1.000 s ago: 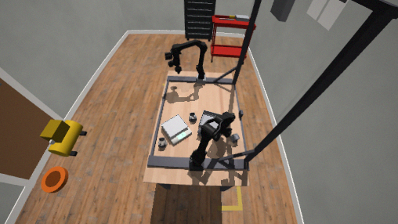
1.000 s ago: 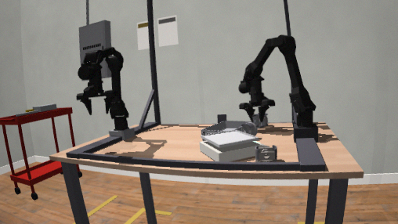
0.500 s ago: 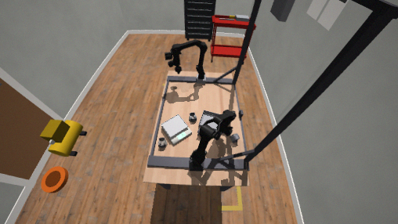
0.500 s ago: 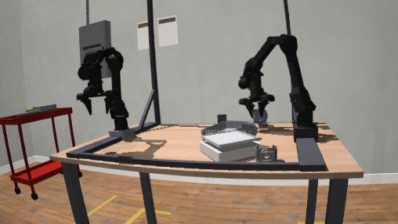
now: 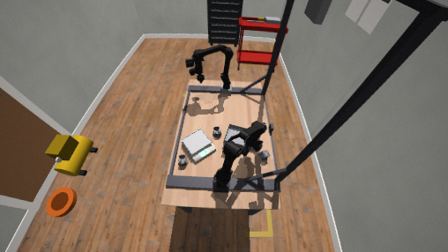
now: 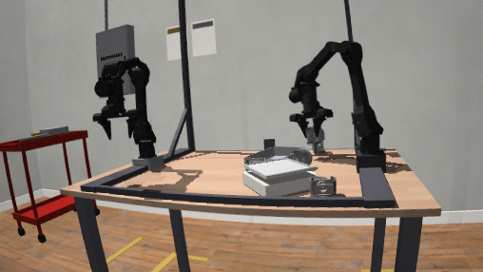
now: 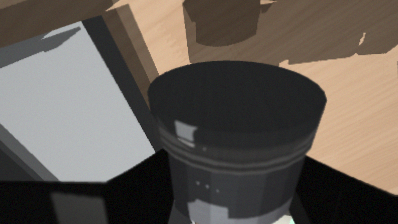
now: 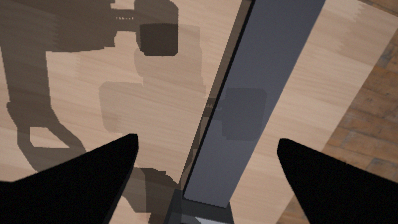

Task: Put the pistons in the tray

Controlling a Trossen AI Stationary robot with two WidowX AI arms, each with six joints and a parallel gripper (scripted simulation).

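1 piston [image 5: 265, 155] [image 6: 315, 138] [image 7: 235, 105] grasped upright in left gripper [image 5: 260, 151] [image 6: 314, 135] [image 7: 226, 149], right gripper [image 5: 197, 77] [image 6: 120, 137] [image 8: 207, 142] spread wide

The left gripper [image 5: 255, 146] [image 6: 314, 129] [image 7: 226, 149], a piston [image 7: 235, 130] in its grasp, rides slightly higher above the desk [image 5: 203, 107] [image 6: 223, 164] [image 7: 357, 125] than it did one second earlier. The left arm [image 5: 227, 164] [image 6: 356, 71] lifts through both half-second intervals, its wrist rising in the exterior view and its forearm shifting a little in the view from above.
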